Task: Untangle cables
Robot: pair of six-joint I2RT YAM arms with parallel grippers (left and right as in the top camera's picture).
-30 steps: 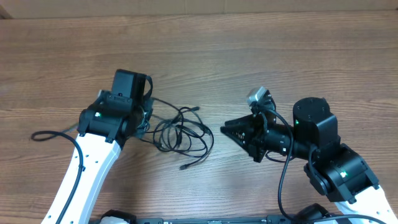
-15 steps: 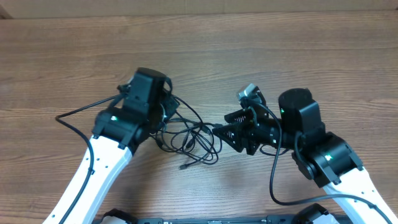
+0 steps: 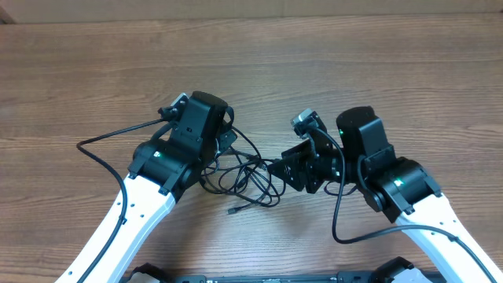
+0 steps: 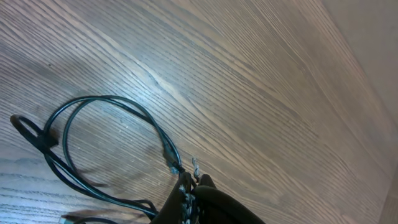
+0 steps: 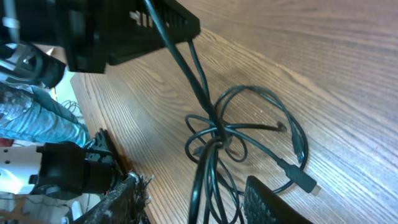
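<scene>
The cables [image 3: 247, 179] are thin black cords lying tangled on the wooden table between my two arms, with a loose plug end [image 3: 232, 211] toward the front. My left gripper [image 3: 224, 149] is at the tangle's left side. In the left wrist view it [image 4: 189, 183] is shut on a strand, and a cable loop [image 4: 118, 99] trails away over the wood. My right gripper [image 3: 281, 169] is at the tangle's right edge. In the right wrist view it [image 5: 199, 202] is open, with cable strands [image 5: 214, 134] running between its fingers and a plug [image 5: 298, 177] beside them.
The table is bare brown wood [image 3: 354, 71]. A thicker black arm cable [image 3: 102, 140] loops out to the left of the left arm. The left arm's black body [image 5: 124, 31] fills the top left of the right wrist view.
Both arms have moved inward. The left gripper went right and back, dragging the cables with it. The right gripper came down at the tangle's edge.
</scene>
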